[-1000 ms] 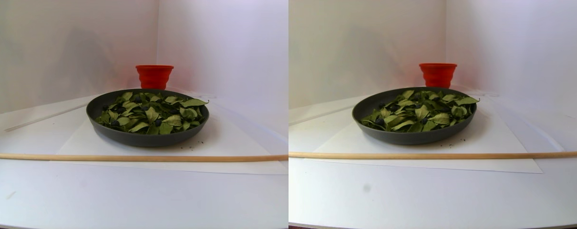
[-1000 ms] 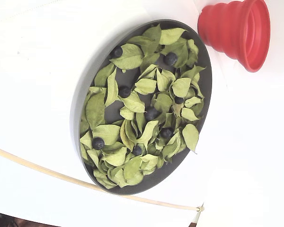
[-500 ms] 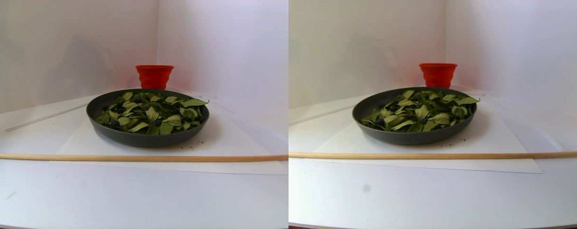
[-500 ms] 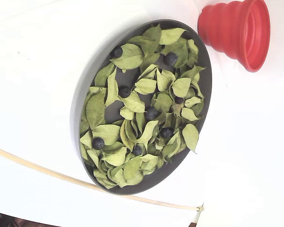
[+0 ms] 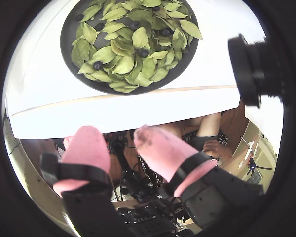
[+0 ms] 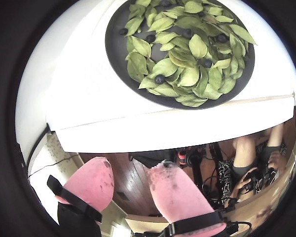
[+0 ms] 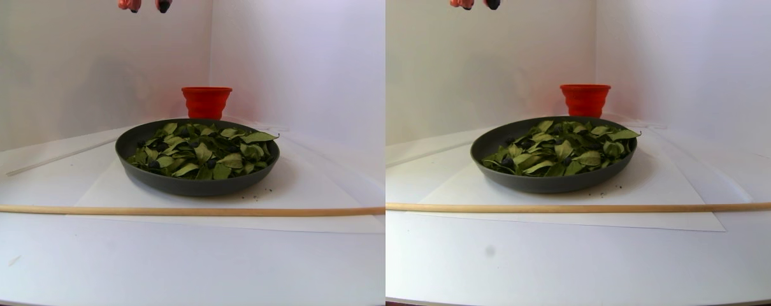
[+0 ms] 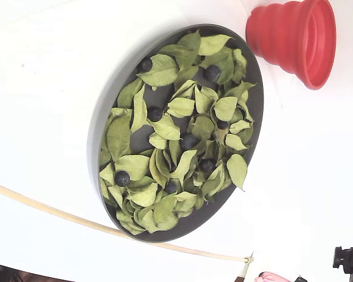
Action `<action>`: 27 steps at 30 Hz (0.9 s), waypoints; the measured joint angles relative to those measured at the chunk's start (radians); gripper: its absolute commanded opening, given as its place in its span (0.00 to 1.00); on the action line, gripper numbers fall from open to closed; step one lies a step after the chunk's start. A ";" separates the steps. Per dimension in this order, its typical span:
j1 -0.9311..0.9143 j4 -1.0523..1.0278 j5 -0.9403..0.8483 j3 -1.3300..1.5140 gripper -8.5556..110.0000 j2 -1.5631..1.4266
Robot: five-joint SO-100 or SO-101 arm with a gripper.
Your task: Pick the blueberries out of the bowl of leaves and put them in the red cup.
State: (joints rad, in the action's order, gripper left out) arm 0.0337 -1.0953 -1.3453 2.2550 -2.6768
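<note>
Higher than the rim and off to the side of the wide dark grey round bowl (image 6: 119,74), the gripper (image 6: 133,177) with two pink padded fingers (image 6: 173,193) hangs with a clear gap between them and holds nothing. Small dark round blueberries (image 8: 122,177) lie scattered among the dry light green leaves (image 8: 225,108). Just beside the bowl's rim stands the bright red ribbed cup (image 8: 294,40), probably placed close so that each carry is short.

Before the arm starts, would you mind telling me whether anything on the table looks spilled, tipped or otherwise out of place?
Nothing serious. The bowl sits flat with the leaves and blueberries inside, and the red cup stands upright behind it. One leaf overhangs the rim, and a few dark crumbs lie on the paper beside the bowl.
</note>
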 measured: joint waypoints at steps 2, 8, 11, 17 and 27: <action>-0.002 0.021 -0.008 0.000 0.19 0.015; 0.023 0.074 -0.008 0.020 0.19 0.058; 0.023 0.097 -0.021 0.021 0.19 0.084; 0.052 0.132 -0.037 0.021 0.19 0.121; 0.072 0.190 -0.038 0.037 0.19 0.190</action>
State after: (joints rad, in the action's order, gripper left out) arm 0.1058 -0.9050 -1.3837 2.2918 -2.4866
